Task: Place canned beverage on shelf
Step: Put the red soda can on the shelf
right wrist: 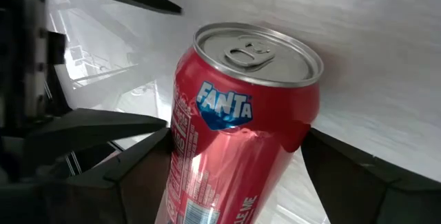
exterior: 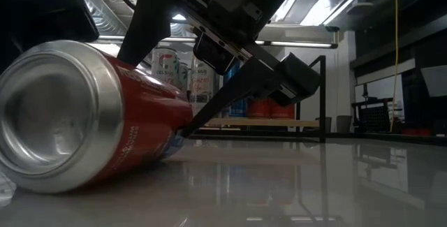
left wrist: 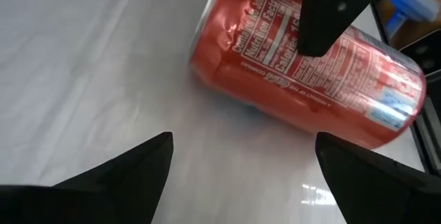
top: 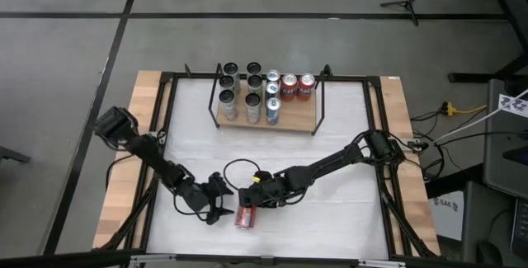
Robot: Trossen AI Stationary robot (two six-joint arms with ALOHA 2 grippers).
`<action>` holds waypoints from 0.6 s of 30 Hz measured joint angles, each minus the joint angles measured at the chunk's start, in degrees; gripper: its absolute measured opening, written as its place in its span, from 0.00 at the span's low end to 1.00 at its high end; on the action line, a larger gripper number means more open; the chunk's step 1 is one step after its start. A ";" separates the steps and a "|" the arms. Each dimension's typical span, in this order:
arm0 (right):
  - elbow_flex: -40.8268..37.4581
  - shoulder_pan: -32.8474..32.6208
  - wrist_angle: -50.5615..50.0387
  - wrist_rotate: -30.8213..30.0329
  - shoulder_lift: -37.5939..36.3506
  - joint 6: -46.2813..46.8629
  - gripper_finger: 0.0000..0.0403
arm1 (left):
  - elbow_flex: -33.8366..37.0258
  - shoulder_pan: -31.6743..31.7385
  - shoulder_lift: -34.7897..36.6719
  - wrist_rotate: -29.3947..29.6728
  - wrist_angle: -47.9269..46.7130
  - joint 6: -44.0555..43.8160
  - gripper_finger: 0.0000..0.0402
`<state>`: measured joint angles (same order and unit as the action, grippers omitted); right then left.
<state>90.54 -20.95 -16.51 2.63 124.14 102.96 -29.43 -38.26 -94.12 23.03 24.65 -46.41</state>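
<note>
A red Fanta can [top: 246, 216] lies on its side on the white tabletop near the front edge; it also shows in the low view [exterior: 91, 115]. My right gripper [right wrist: 238, 176] reaches in from the far right and is shut on the can. My left gripper [left wrist: 241, 169] is open and empty, close to the can's left, its fingers pointing at the can [left wrist: 303, 65]. The shelf [top: 289, 122], a light-wood board with black rod uprights, stands at the table's far side and holds several upright cans. My right gripper pinches the can's side wall [right wrist: 186, 148] between its two fingers, one on each side of the body. The fingers slant down from the table's far right; one finger [left wrist: 331, 17] crosses over the can. The can lies on its side on the table.
A black cable loop [top: 239, 169] arches out from my right gripper above the tabletop. Black frame rods [top: 165, 128] run along the table's sides. Bare white surface [top: 330, 210] lies to the right of the can and between the can and the shelf.
</note>
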 joint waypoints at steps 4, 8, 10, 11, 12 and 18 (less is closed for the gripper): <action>0.01 0.00 0.02 0.00 0.00 0.00 0.76 | -0.81 0.85 -2.90 0.00 2.44 0.02 0.87; -0.02 -0.02 0.02 0.21 0.00 -0.15 0.76 | -2.54 1.91 -4.18 -0.56 2.17 0.70 0.87; -0.02 -0.02 -0.03 1.05 0.00 -0.14 0.76 | -3.29 2.36 -4.29 -0.96 1.87 2.25 0.87; -0.02 -0.02 -0.02 1.39 0.00 -0.15 0.76 | -3.58 2.56 -4.29 -1.01 1.78 2.94 0.87; -0.02 -0.02 -0.05 1.49 0.00 -0.14 0.76 | -3.87 2.69 -4.29 -1.07 1.72 3.56 0.87; -0.04 -0.02 -0.28 1.55 0.00 -0.11 0.76 | -4.44 2.88 -4.32 -0.55 1.93 4.03 0.87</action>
<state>90.50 -20.97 -16.80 4.19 124.14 102.85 -33.87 -35.38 -98.43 22.47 26.58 -42.38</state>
